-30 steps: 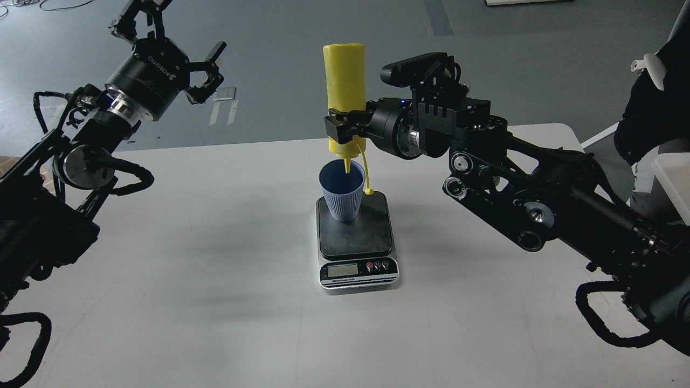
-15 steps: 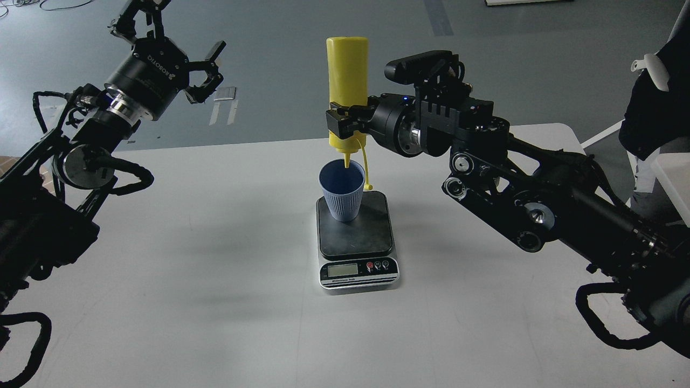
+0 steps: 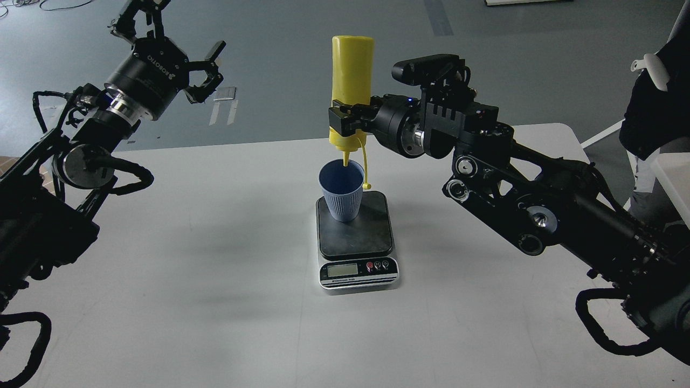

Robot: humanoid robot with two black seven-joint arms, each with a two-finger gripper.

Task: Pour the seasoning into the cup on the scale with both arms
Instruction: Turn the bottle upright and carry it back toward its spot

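Currently, the yellow squeeze bottle (image 3: pixel 351 75) is held inverted, pinched near its neck by the right gripper (image 3: pixel 345 119), long axis near vertical, nozzle directly over the blue ribbed cup (image 3: pixel 341 192) on the scale (image 3: pixel 357 237). The left gripper (image 3: pixel 170 29) is spread, raised well apart leftward.

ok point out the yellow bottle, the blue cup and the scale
yellow bottle (image 3: pixel 351 67), head view, upper body
blue cup (image 3: pixel 341 202), head view, ribbed outer wall
scale (image 3: pixel 372 229), head view, bare dark weighing plate
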